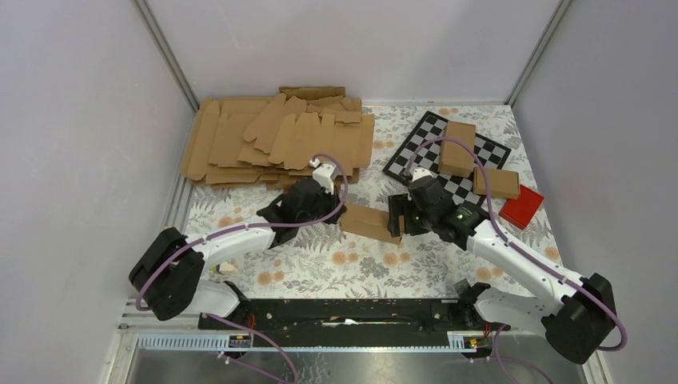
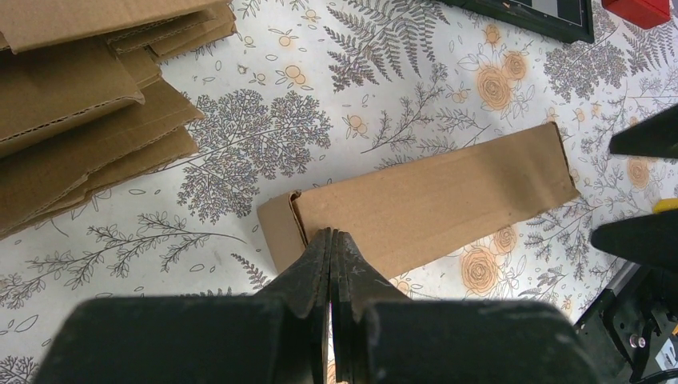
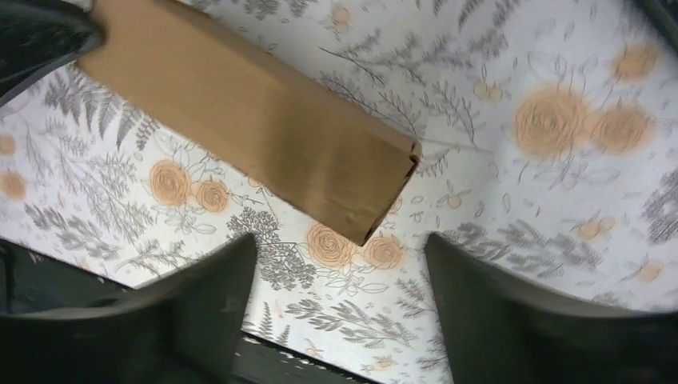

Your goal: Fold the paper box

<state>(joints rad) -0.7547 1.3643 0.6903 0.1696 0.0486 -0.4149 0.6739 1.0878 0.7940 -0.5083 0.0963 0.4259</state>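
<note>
Box [image 1: 372, 222] sits mid-table on the floral cloth [image 1: 320, 268], flat on its side, already formed into a long closed sleeve, lying between both grippers. From the L wrist cam it runs diagonally, near end down-left, far end up-right toward the R arm. One end shows a slit where a flap tucks in.

L gripper [image 2: 332, 237]: fingers pressed together, clenched, tips right at the box's near long edge by its left end. Can't tell if anything is pinched between them; looks like tips just touching the top face.

R gripper [image 3: 336, 264]: fingers spread wide, released, nothing held. Box's right end pokes into the space ahead of them, its corner just above the gap, not touching either finger.

Moving outward: behind the L arm, a messy stack of flat blanks [image 1: 280, 140] at the back-left of the table. Back-right, a checkerboard [image 1: 416, 144] with one folded carton [image 1: 457, 148] lying on it and a second carton [image 1: 496, 182] at its right edge. Red block [image 1: 521, 206] just beside that second carton, well apart from the box.
</note>
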